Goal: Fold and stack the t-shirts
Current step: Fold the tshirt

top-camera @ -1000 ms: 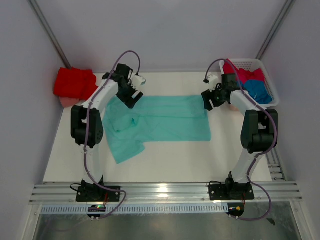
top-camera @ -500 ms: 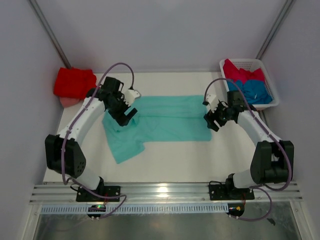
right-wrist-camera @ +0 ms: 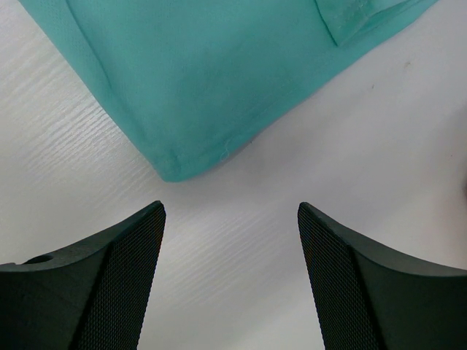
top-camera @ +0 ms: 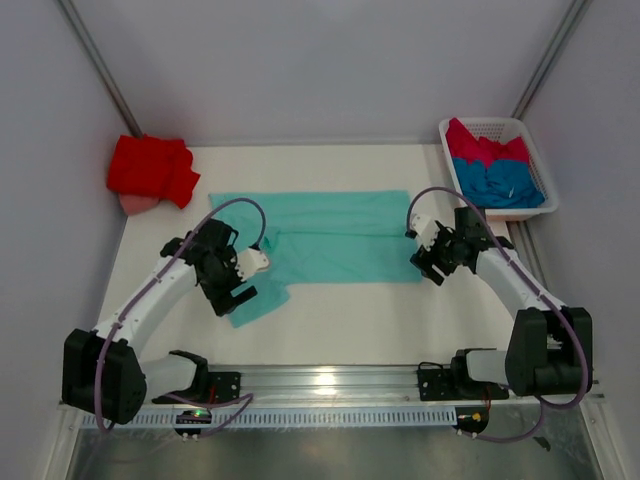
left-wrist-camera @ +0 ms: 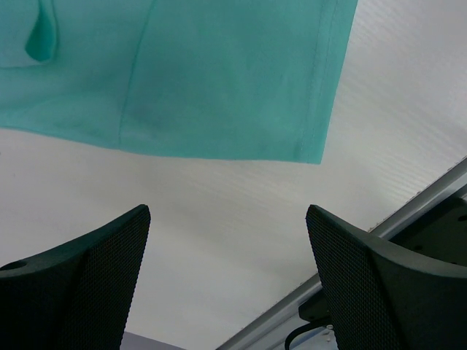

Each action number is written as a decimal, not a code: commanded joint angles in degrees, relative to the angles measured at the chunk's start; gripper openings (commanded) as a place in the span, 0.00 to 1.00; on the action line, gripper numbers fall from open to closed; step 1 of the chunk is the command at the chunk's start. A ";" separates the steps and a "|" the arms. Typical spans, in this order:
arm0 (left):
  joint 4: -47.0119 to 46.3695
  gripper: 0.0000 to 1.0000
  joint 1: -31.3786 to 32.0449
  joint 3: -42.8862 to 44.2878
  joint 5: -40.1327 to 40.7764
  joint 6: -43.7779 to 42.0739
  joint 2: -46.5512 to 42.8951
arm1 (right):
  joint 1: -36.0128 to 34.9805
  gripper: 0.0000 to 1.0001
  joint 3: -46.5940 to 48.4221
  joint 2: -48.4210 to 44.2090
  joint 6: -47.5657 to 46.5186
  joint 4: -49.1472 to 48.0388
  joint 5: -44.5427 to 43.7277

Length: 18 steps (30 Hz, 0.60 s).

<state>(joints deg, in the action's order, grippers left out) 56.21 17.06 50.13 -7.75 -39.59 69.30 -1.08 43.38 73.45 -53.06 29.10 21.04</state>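
The teal shirt [top-camera: 330, 235] lies flat on the table [top-camera: 350, 320], long side left to right, with the left gripper [left-wrist-camera: 228, 219] and the right gripper [right-wrist-camera: 231, 211] each wide open, empty, by its own near corner.

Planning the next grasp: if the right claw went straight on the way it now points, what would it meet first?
Probably the bare table, just short of the corner of the mint-teal t-shirt. The right claw is open and empty. Depth is unclear, so it might clip that corner.
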 commanded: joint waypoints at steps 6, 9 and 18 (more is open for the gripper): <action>-5.40 0.91 1.83 -5.57 3.79 -3.92 -2.50 | -0.24 0.77 -0.22 3.80 0.94 -5.90 0.58; -6.63 0.91 4.37 -5.83 3.88 -2.60 -2.33 | -0.94 0.77 0.57 4.77 1.99 -6.42 0.93; -6.82 0.90 11.93 -6.80 5.73 -0.31 -0.66 | -5.15 0.78 1.44 8.46 2.52 -8.36 -1.70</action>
<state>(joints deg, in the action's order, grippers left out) 50.39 27.18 43.64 -2.81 -40.84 68.23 -4.86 43.16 80.73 -51.16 23.49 19.90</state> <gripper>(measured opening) 0.904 0.773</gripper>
